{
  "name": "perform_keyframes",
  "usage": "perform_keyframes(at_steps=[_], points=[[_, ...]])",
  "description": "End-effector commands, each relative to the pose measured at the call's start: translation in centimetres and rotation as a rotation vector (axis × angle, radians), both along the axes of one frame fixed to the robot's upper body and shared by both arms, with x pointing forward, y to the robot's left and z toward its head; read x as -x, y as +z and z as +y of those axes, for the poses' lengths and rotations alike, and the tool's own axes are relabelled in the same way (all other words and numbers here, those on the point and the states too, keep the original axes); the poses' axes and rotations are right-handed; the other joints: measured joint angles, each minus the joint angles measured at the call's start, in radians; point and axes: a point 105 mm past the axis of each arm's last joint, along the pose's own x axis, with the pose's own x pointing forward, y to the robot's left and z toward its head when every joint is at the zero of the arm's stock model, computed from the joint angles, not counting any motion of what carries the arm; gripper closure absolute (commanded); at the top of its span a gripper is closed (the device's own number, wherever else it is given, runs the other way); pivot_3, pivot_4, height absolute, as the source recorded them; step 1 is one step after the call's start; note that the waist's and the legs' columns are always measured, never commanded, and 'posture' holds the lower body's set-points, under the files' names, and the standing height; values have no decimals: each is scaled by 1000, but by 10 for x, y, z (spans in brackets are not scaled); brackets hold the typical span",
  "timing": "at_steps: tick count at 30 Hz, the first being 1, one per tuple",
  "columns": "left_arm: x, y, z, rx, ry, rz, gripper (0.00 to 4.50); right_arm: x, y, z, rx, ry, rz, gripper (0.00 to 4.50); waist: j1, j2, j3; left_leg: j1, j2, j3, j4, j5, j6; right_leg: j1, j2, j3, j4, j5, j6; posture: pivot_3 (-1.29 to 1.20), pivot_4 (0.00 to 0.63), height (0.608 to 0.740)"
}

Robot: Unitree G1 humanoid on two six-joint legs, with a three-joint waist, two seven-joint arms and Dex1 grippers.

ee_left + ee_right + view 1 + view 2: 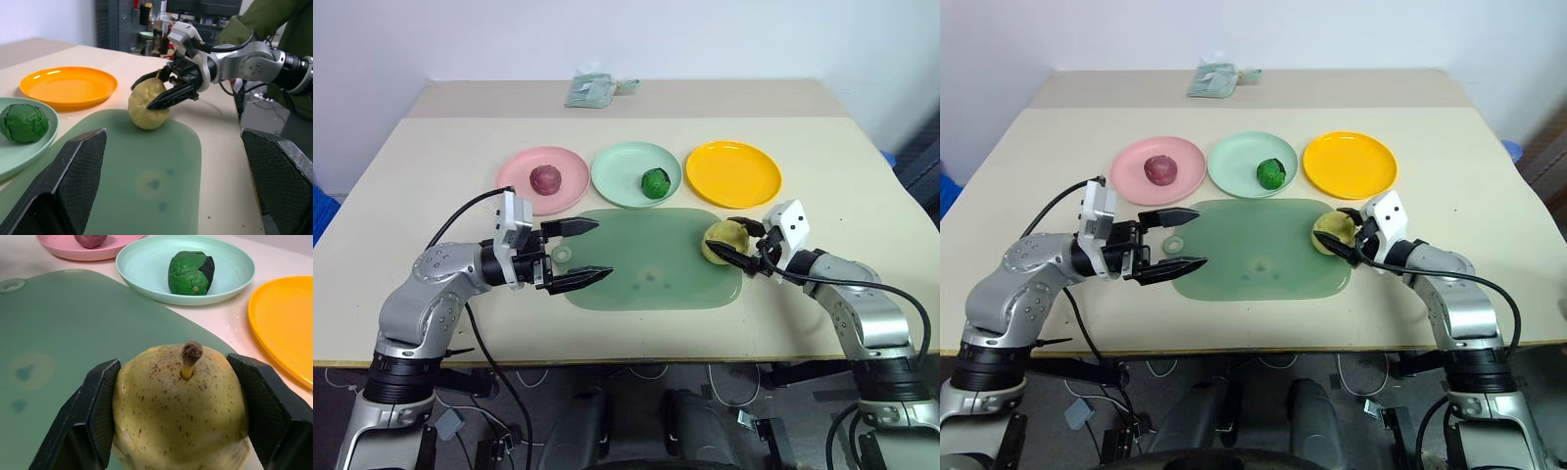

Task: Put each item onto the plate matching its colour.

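Gripping the pear [181,401], right hand [741,247] closed.

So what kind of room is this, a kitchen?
More likely a robot test lab: toy food on plastic plates on a plain table, with shelves of equipment behind.
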Motion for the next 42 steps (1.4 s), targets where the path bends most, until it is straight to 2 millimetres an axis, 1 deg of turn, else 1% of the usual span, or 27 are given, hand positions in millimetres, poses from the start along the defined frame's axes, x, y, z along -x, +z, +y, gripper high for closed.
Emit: perform_keyframes(at_steps=[1, 3, 5, 7, 10, 12, 14, 15, 16, 19, 22, 24, 27, 29, 31, 32, 35, 36, 38, 40, 42], points=[[5, 12, 0, 0, 21, -67, 0, -21, 42, 0, -45, -13, -152, 1660, -1, 1, 1, 0, 0, 0, 0, 0, 0, 0, 0, 0, 0, 0, 0, 0, 150, 740], [7, 12, 0, 0, 42, -77, 0, -43, 65, -2, -65, -57, -232, 1660, -7, 4, 3, 0, 0, 1, 0, 0, 0, 0, 0, 1, 0, 0, 0, 0, 150, 740], [7, 14, -1, 9, 66, -86, 0, -69, 77, -10, -66, -137, -275, 1660, -12, 6, 4, 0, 0, 1, 0, 0, 0, -1, 0, 1, 0, 0, 0, 0, 150, 740], [8, 15, -2, 15, 89, -93, 0, -92, 83, -19, -73, -221, -282, 1660, -15, 6, 4, 0, 0, 1, -2, 1, -1, -2, 0, 1, 0, 0, 0, 0, 150, 740], [7, 14, -3, 25, 153, -102, 0, -116, 85, -28, -79, -327, -268, 1660, -18, 5, 3, 1, -1, 1, -7, 4, -7, -2, 0, 1, -2, 1, 0, 0, 150, 740], [4, 11, -1, 21, 223, -105, 0, -123, 80, -28, -68, -360, -241, 1660, -21, 5, 4, 1, -2, 1, -10, 6, -9, -2, 0, 1, -3, 1, 1, 0, 150, 740], [1, 8, 1, 14, 293, -108, 0, -128, 75, -27, -47, -395, -221, 614, -27, 5, 4, 2, -2, 1, -13, 7, -10, -3, 0, 1, -3, 1, 1, 0, 150, 740], [1, 7, 2, 13, 315, -108, 0, -130, 73, -26, -39, -406, -216, 264, -28, 5, 4, 2, -2, 1, -14, 7, -11, -4, 0, 1, -3, 1, 1, 0, 150, 740], [1, 6, 3, 8, 346, -113, 0, -131, 70, -25, -34, -413, -205, 52, -29, 6, 4, 2, -1, 1, -15, 7, -11, -4, 0, 1, -2, 1, 0, 0, 150, 740], [-1, 3, 11, -29, 465, -137, 0, -133, 66, -21, -28, -430, -194, 52, -33, 6, 4, 2, -1, 1, -16, 8, -13, -5, 1, 1, -1, 0, 0, 0, 150, 740], [-7, 0, 22, -63, 619, -168, 0, -133, 70, -18, -29, -418, -220, 52, -32, 6, 4, 4, 0, 1, -16, 8, -13, -5, 2, 2, 1, 1, 0, 0, 150, 740], [-6, 2, 24, -19, 656, -190, 0, -131, 80, -16, -49, -381, -259, 52, -29, 6, 4, 6, 0, 1, -16, 7, -11, -3, 2, 2, 1, 1, -1, 0, 150, 740], [-2, -2, 23, -29, 622, -168, 0, -125, 97, -14, -97, -302, -327, 52, -26, 6, 4, 6, 0, 1, -16, 7, -11, -2, 2, 2, 0, 1, 0, 0, 150, 740], [3, -1, 23, -10, 558, -146, 0, -113, 106, -6, -102, -177, -383, 52, -28, 7, 4, 6, 0, 1, -16, 7, -10, -2, 2, 2, 0, 1, 0, 0, 150, 740], [5, -1, 21, -9, 522, -131, 0, -101, 106, -4, -102, -93, -401, 52, -26, 7, 4, 6, 0, 0, -16, 7, -10, -2, 2, 2, 0, 1, 0, 0, 150, 740], [6, 0, 20, -11, 506, -131, 0, -92, 103, -3, -100, -50, -395, 52, -22, 6, 4, 6, 0, 0, -16, 6, -9, -2, 2, 2, 0, 1, 0, 0, 150, 740], [6, 4, 21, -21, 464, -136, 0, -49, 71, 3, -71, 62, -301, 52, -6, 5, 3, 6, 0, -2, -15, 5, -7, 0, 2, 1, 0, 0, -1, 0, 150, 740], [5, 4, 20, -22, 463, -139, 0, -40, 65, 3, -64, 70, -277, 52, -2, 6, 4, 7, 0, -3, -15, 4, -6, 0, 2, 1, -1, 0, -1, 0, 150, 740], [3, 5, 25, -20, 476, -133, 0, -17, 45, 4, -66, 72, -204, 52, -1, 8, 5, 7, 0, -1, -15, 4, -6, -1, 1, 2, -1, 0, -1, 0, 150, 740], [0, 7, 28, -8, 498, -130, 0, -2, 33, 3, -73, 48, -161, 52, -3, 9, 5, 7, 0, 0, -15, 4, -7, -1, 1, 2, 0, -1, -3, 0, 150, 740], [-1, 6, 33, 4, 530, -118, 0, 7, 30, 2, -80, 21, -148, 52, -8, 9, 4, 9, 0, 0, -15, 4, -7, -1, 2, 4, 0, -1, -4, 0, 150, 740]])
